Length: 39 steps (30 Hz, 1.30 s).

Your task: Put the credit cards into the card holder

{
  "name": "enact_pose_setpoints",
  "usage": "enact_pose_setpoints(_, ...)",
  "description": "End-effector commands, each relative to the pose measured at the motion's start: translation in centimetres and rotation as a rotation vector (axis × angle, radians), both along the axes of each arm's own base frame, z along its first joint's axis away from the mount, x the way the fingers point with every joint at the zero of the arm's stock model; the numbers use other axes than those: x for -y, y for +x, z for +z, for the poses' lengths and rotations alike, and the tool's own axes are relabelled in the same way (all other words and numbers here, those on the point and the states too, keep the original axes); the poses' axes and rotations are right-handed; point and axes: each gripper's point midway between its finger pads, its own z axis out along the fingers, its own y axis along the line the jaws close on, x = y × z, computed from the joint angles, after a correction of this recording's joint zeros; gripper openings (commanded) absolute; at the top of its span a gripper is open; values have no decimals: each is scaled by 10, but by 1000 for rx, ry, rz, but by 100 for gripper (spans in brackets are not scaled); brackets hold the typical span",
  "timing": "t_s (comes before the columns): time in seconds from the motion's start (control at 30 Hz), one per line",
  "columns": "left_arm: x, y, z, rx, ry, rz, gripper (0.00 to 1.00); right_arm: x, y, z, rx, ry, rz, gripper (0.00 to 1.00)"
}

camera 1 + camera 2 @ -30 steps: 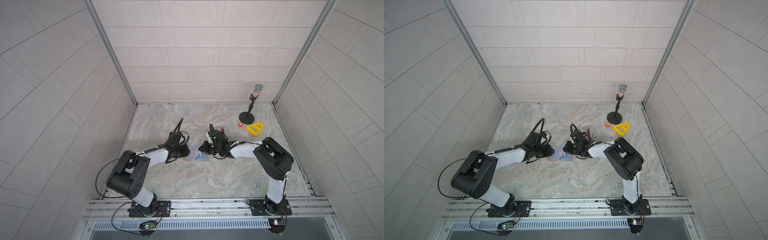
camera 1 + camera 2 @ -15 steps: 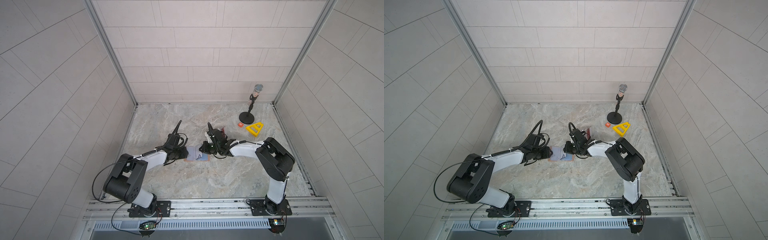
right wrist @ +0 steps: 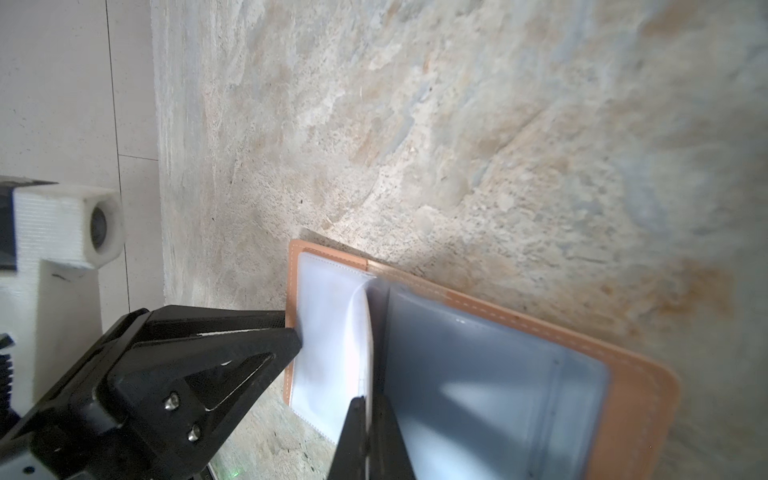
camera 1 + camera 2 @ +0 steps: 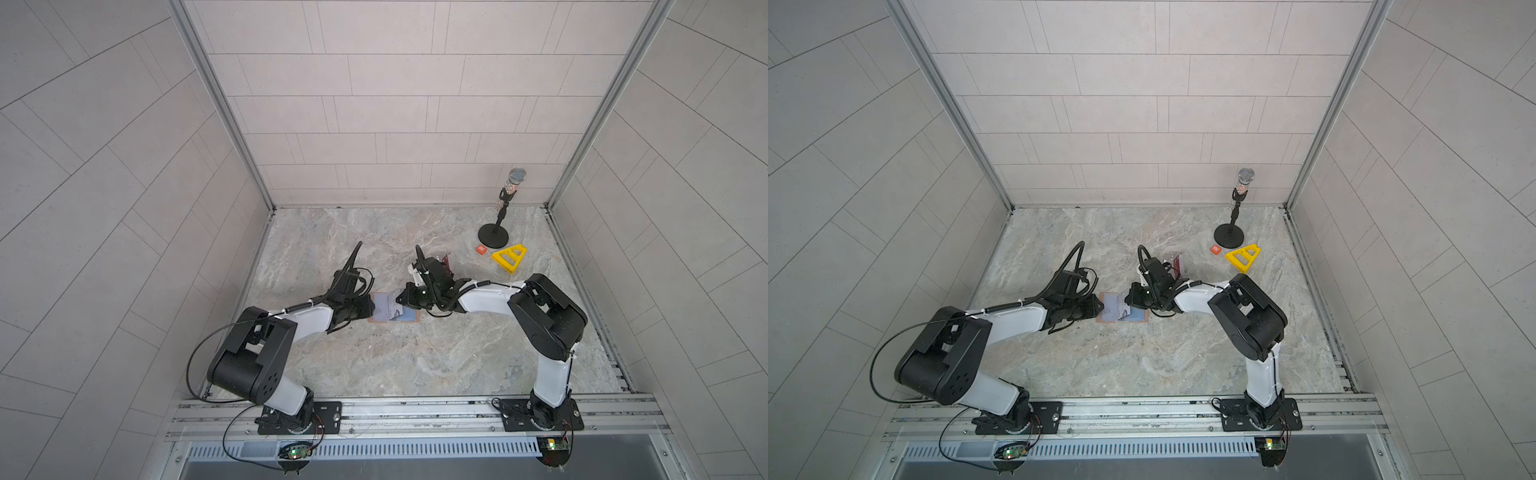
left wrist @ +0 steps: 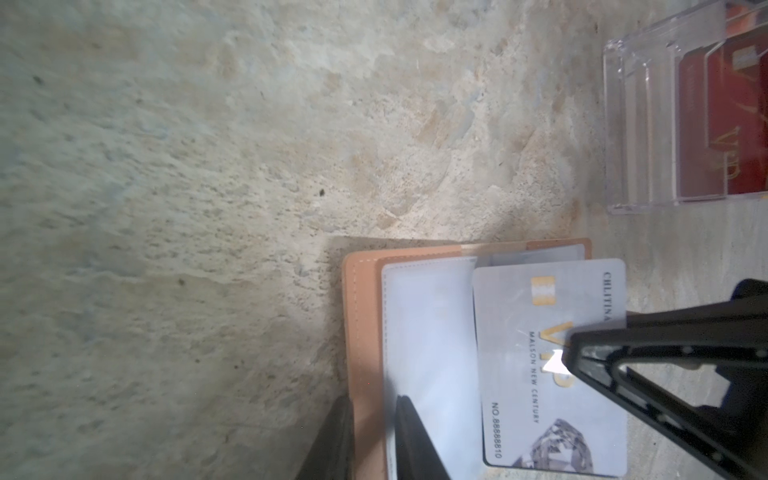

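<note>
The tan leather card holder [image 5: 363,332] lies open flat in the middle of the marble table [image 4: 415,365], clear pockets up, with pale stitching along its rim. The left claw [image 3: 291,343] is clenched on its outer edge. The right claw [image 5: 575,353] pinches a pale bluish card [image 5: 519,374] with gold VIP lettering over the holder's other half. I can't tell whether it sits inside a pocket. A red card [image 5: 727,124] stands in a clear box [image 5: 640,124] nearby.

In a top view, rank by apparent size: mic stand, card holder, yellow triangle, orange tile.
1. mic stand, though its height brings it nearer the camera
2. card holder, partly covered
3. yellow triangle, close to the mic stand
4. orange tile, clearly smallest
</note>
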Motion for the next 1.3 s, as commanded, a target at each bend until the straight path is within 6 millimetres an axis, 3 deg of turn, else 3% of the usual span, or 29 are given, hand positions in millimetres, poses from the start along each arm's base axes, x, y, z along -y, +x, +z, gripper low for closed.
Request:
enact_pose_setpoints(0.0,-9,-38,-29,-145,38,-14,23,14,-5,-26,-46,-68,-42,0)
enact_pose_setpoints(0.67,-10,-46,-32,-152,25,9,21,28,-12,-45,-68,-72,-115,0)
enact_pose_setpoints(1.27,-5,-46,-34,-162,19,-6,20,11,-26,-53,-114,-54,-24,0)
